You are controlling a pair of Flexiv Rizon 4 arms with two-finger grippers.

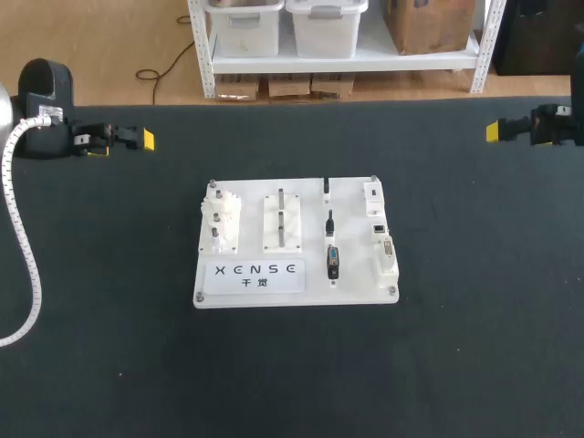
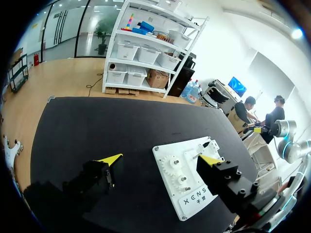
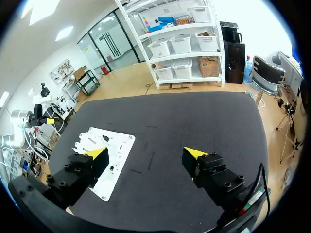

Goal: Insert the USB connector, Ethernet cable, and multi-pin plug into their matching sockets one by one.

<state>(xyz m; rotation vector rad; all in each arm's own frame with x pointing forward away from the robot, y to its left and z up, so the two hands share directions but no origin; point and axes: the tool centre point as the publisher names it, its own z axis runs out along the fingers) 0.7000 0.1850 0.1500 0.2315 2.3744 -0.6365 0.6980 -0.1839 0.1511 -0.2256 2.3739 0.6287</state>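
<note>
The left gripper (image 2: 160, 159) and right gripper (image 3: 146, 153) are hanging open and empty, well apart from the white board (image 1: 351, 287) where the multi-pin plug (image 1: 333, 262) is sitting near its socket (image 1: 388, 249). A skewed grasp is likely risking jammed pins.

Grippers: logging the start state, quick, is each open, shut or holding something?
Left gripper: open, holding nothing.
Right gripper: open, holding nothing.
</note>
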